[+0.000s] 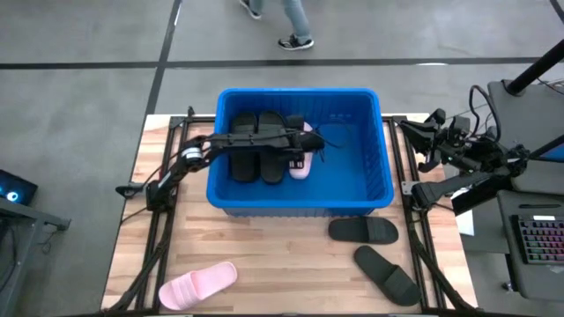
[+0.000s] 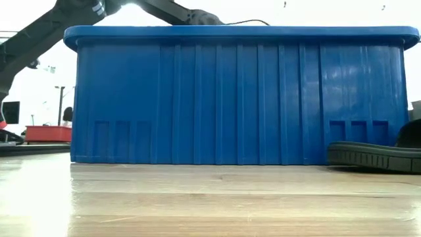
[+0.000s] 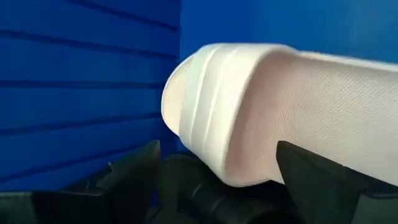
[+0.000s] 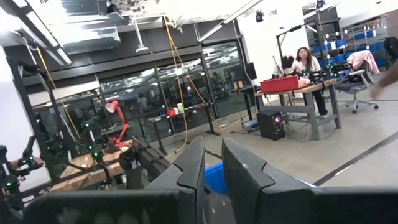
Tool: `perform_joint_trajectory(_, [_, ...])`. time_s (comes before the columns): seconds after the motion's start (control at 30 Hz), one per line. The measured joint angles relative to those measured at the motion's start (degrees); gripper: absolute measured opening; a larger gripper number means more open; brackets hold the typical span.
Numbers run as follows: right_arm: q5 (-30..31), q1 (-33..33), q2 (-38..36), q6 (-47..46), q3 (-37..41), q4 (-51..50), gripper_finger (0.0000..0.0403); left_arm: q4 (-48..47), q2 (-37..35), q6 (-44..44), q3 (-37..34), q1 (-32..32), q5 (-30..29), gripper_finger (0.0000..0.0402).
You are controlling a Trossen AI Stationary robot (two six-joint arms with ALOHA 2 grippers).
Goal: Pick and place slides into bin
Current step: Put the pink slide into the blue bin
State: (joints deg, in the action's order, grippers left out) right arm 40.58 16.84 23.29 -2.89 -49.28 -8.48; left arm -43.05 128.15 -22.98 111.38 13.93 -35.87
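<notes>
The blue bin (image 1: 300,201) stands mid-table and also shows in the low view (image 2: 237,99). In it lie two black slides (image 1: 256,148) side by side and a pale pink slide (image 1: 302,164). My left gripper (image 1: 304,141) reaches into the bin from the left and is open. Its fingers (image 3: 134,174) stand on either side of the pink slide's rounded end (image 3: 230,106). On the table lie another pink slide (image 1: 198,283) and two black slides (image 1: 363,230) (image 1: 388,275). My right gripper (image 4: 213,168) waits at the table's right edge, shut and empty. My left gripper's one finger (image 3: 134,174) stands clear of the pink slide's rounded end (image 3: 205,143). Whether the other finger (image 3: 311,180) touches the slide's side, I cannot tell. The slide lies in the bin, beside a black slide.
The bin's walls rise around my left gripper. A black slide (image 2: 375,155) lies just in front of the bin's right corner. Bare wood shows between the near slides. A person's legs (image 1: 295,22) pass beyond the table's far edge.
</notes>
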Motion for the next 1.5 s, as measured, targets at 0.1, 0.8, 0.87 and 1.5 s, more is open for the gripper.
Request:
perform_joint_trajectory(0.1, [0.00, 0.00, 0.00, 0.36, 0.00, -0.01, 0.0047, -0.10, -1.75, -0.04, -0.01, -0.08, 2.04, 0.0314])
perform_joint_trajectory(0.8, [0.01, 0.00, 0.00, 5.87, -0.02, -0.13, 0.0047, -0.70, -22.13, 38.53, -0.38, -1.36, 32.78, 0.0315])
perform_joint_trajectory(0.87, [0.00, 0.00, 0.02, 5.90, -0.02, -0.25, 0.0047, -0.74, -24.26, 40.62, -0.42, -1.53, 37.61, 0.0315])
perform_joint_trajectory(1.5, [0.00, 0.00, 0.58, -0.56, -0.04, -0.19, 0.0047, -10.55, -46.40, 56.32, -8.35, -23.58, 39.11, 0.0315])
